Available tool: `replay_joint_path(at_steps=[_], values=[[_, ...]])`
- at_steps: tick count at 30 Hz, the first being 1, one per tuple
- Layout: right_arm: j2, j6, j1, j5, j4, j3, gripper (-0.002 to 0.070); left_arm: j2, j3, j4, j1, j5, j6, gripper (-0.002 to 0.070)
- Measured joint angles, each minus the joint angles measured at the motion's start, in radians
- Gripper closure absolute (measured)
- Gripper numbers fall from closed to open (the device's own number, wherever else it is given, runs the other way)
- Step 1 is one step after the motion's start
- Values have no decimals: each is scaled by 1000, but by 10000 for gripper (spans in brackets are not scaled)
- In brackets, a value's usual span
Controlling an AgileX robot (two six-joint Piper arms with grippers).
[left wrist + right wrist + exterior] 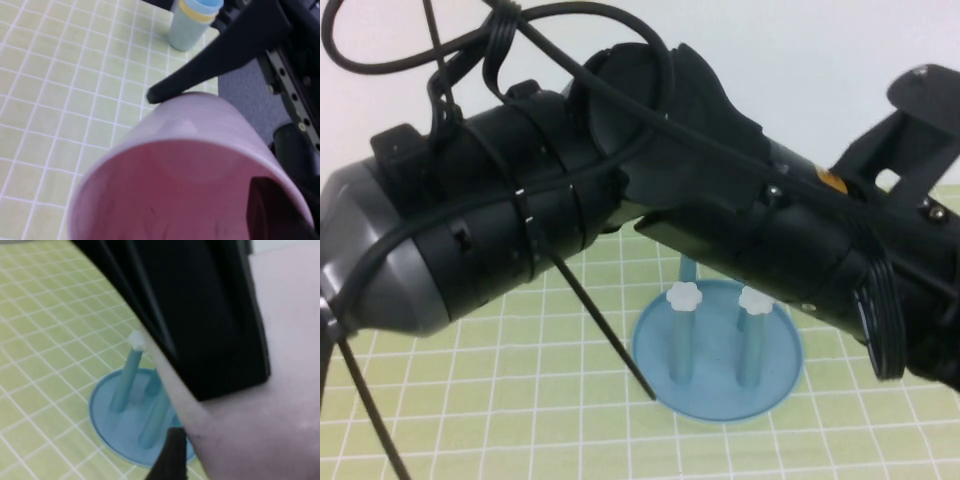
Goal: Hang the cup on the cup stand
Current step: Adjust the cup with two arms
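A: Where is the cup (pixel 200 165)?

B: In the left wrist view it fills the frame, mouth toward the lens. The left gripper (pixel 220 125) has its jaws clamped on the wall, one black finger (pixel 210 60) outside, one inside. From above, it is out of the frame.

A: And the right gripper (pixel 200 390)?

B: Pressed against the same cup, above the cup stand (pixel 718 352); its jaws are wide open. This looks like a handover.

A: Next?

B: Probably invert the cup and lower it onto a peg (pixel 682 335).

A: Materials?

B: Smooth, matte pale pink plastic, slightly tapered. The stand is a round blue dish with white flower caps. The counter (pixel 520 380) wears a yellow-green grid mat. A blue-and-yellow tumbler (pixel 192 22) stands at twelve o'clock in the left wrist view.
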Motion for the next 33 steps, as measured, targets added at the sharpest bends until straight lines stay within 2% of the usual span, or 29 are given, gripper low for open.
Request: replay_joint_path(at_steps=[3,8,12,14,17,19,21,23,29,33], values=[[0,84,0,-5,2,0,-15,0,0,-55,33,-26,-19,667],[0,387,0,-25,-2,0,-15,0,0,-259,148,-50,-24,667],[-2,650,0,-25,-4,20,27,0,0,-433,226,-50,37,667],[-2,710,0,-37,46,56,45,0,0,-510,245,-56,87,667],[-2,697,0,-87,196,138,55,0,2,-617,249,-83,159,667],[-2,629,0,-126,362,207,58,0,2,-678,247,-86,185,667],[-2,536,0,-143,542,277,59,2,2,-719,247,-91,212,667],[-2,501,0,-158,642,320,60,4,2,-728,247,-97,215,667],[-4,582,0,-138,710,335,62,5,2,-728,238,-103,215,667],[-6,466,0,-76,712,283,62,9,2,-749,238,-95,216,667]])
